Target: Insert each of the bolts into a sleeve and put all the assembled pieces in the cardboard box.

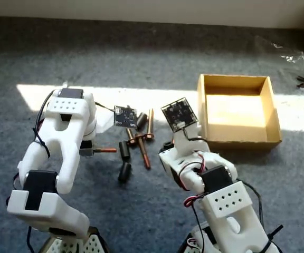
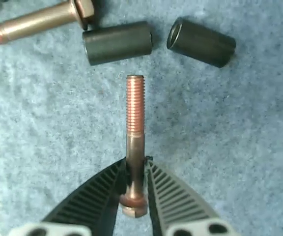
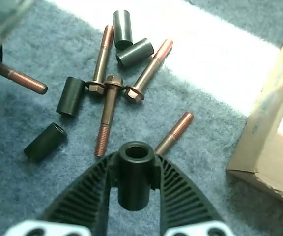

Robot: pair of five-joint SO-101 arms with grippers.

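High view shows the box (image 1: pixel 239 136) open on the carpet (image 1: pixel 141 52), loose bolts (image 1: pixel 144 153) and sleeves (image 1: pixel 124 151) lying near it. Left gripper (image 2: pixel 135 164) pinches a bolt (image 2: pixel 134 118) near its head; right gripper (image 3: pixel 135 162) clamps a sleeve (image 3: pixel 134 182).

- Five bolts (image 3: pixel 102 56): four lying loose mid-frame, one held off to the left.
- Five sleeves (image 3: pixel 134 53): four lying loose, one held at bottom centre.
- One cardboard box (image 1: pixel 239 136), right of centre.

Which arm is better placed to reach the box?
Right, probably: the right end effector, gripping a black cylindrical sleeve, sits beside the open brown cardboard box; the left end effector, holding a copper-coloured bolt, is farther away.
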